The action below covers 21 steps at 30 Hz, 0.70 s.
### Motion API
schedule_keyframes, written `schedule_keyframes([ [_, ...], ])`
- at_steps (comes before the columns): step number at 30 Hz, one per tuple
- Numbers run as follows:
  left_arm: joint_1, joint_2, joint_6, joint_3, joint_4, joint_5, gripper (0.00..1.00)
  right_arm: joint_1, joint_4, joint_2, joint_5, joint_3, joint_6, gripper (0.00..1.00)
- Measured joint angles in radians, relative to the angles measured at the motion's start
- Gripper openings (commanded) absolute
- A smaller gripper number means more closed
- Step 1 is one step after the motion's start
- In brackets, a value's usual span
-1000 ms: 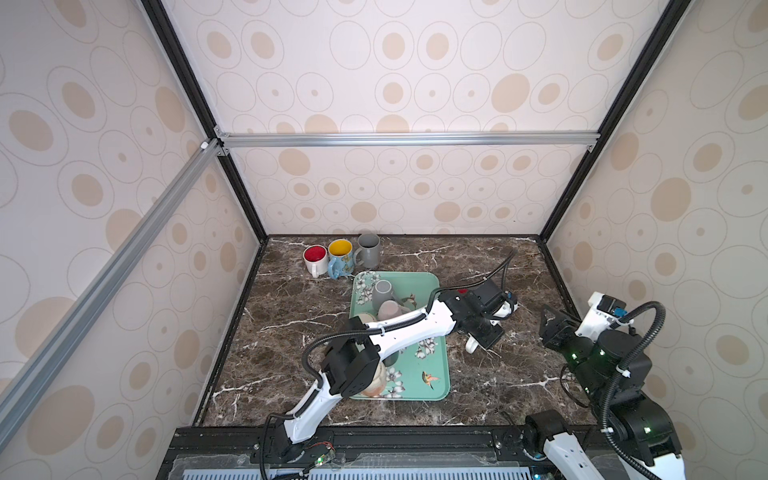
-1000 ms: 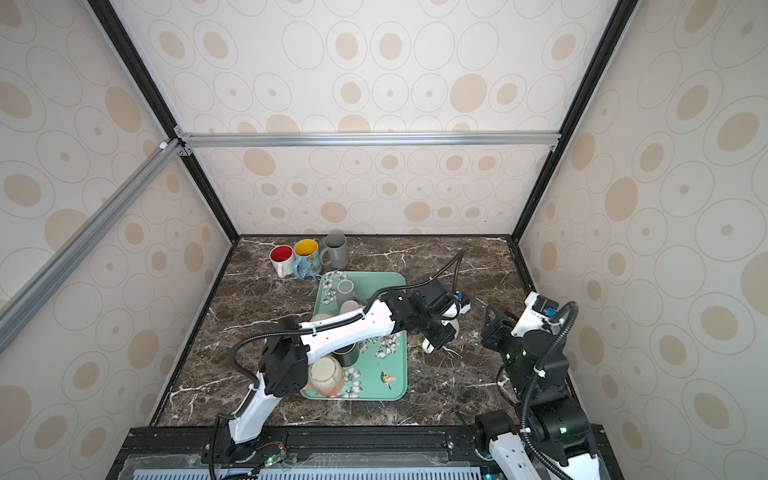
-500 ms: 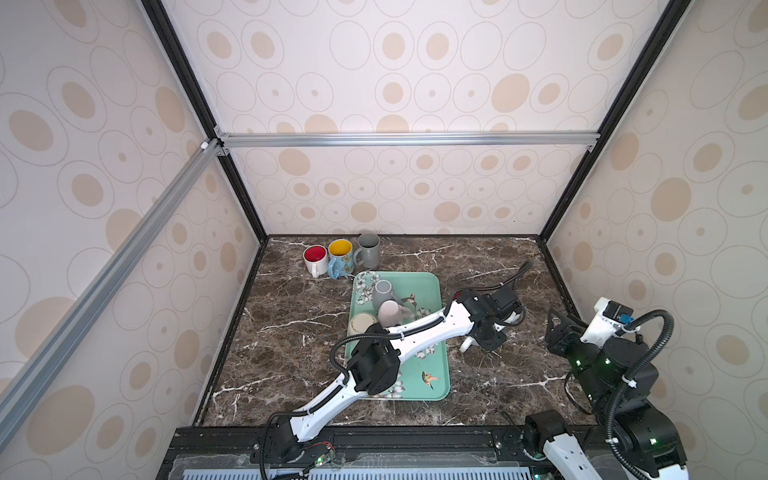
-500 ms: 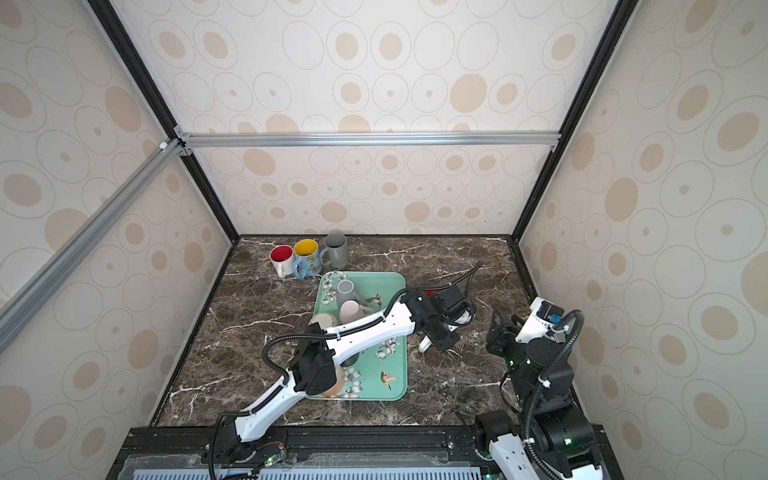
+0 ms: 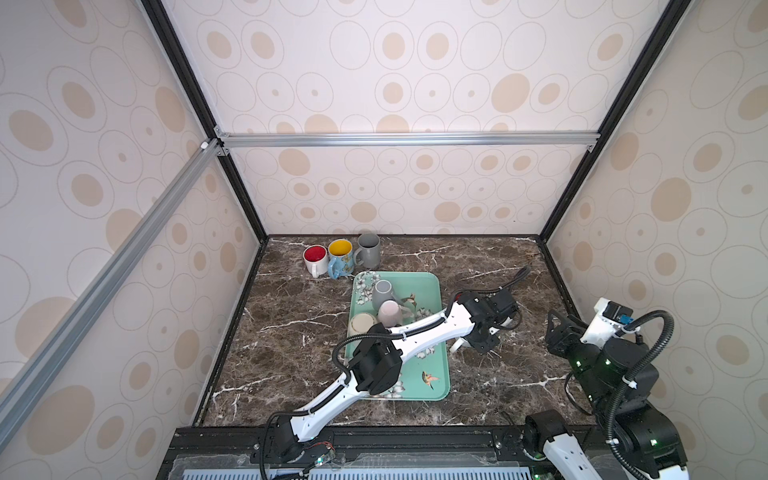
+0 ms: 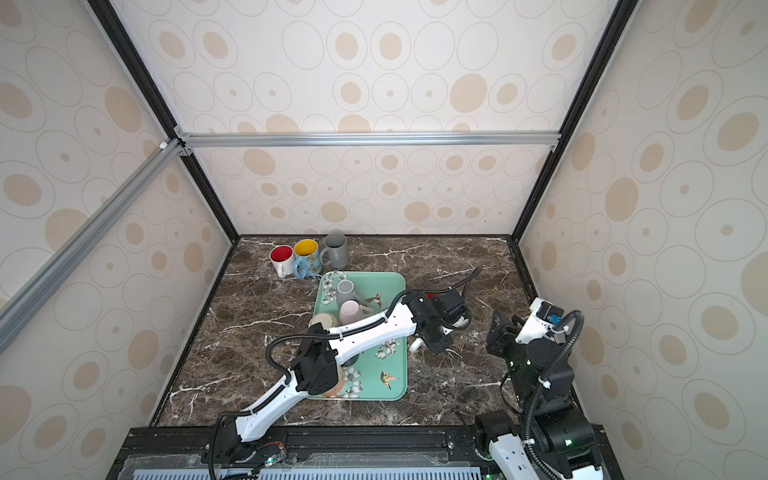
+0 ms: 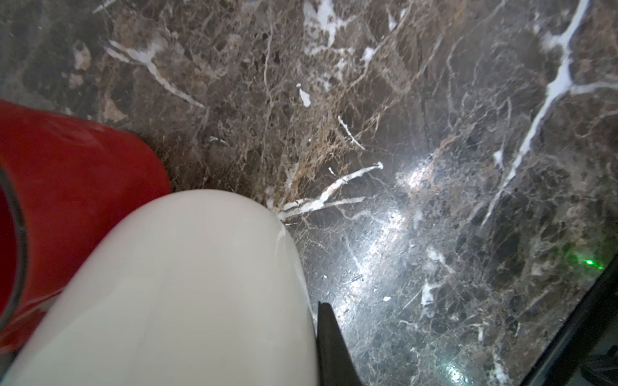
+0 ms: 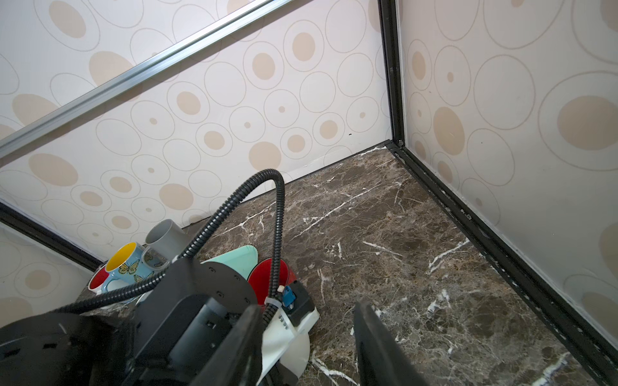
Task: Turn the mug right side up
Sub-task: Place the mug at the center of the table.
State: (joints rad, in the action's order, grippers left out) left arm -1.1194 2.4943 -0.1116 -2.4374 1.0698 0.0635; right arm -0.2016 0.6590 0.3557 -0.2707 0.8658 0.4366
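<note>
Noting the left gripper (image 5: pixel 482 341) first: jaws clamped tight on the wall of the mug (image 7: pixel 187 284), which is white. One black finger (image 7: pixel 331 347) lies against the white wall in the left wrist view. The mug hangs low over the marble tabletop (image 5: pixel 291 332), just off the 3 o'clock edge of the teal tray (image 5: pixel 434 376). It is tilted, and another mug's red mouth shows sideways in the right wrist view. Cannot tell whether the held mug touches the stone. The left arm reaches across the tray from the 6 o'clock base. The right gripper (image 8: pixel 306 310) hangs at 3 o'clock over the table, clear of the mug, jaws standing apart. On the tray's 12 o'clock half are a pale grey cup (image 5: pixel 382 291), a pink cup (image 5: pixel 390 312) and a cream cup (image 5: pixel 362 324), packed close. At 11 o'clock by the back wall stand three upright in a row, touching: red-lined mug (image 5: pixel 315 257), butterfly mug (image 5: pixel 340 259) and dark grey mug (image 5: pixel 369 250). The surface is dark brown marble with white veins, glossy, with glare patches in the left wrist view. The walls (image 5: pixel 415 62) are cream paper with tan ovals in rings. Black posts (image 5: pixel 582 166) stand at the back corners. Aluminium rails (image 5: pixel 407 139) cross the back and the 9 o'clock wall.
</note>
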Motion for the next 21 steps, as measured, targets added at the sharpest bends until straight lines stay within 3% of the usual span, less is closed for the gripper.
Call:
schedule_keyframes([
  [12,0.000,0.023,0.009,-0.002,0.006,-0.015,0.13,0.000,-0.001,0.016,0.009,0.000,0.002,0.48],
  [21,0.001,0.023,0.030,-0.013,-0.010,-0.061,0.33,0.000,-0.005,0.042,0.024,0.000,0.008,0.48],
])
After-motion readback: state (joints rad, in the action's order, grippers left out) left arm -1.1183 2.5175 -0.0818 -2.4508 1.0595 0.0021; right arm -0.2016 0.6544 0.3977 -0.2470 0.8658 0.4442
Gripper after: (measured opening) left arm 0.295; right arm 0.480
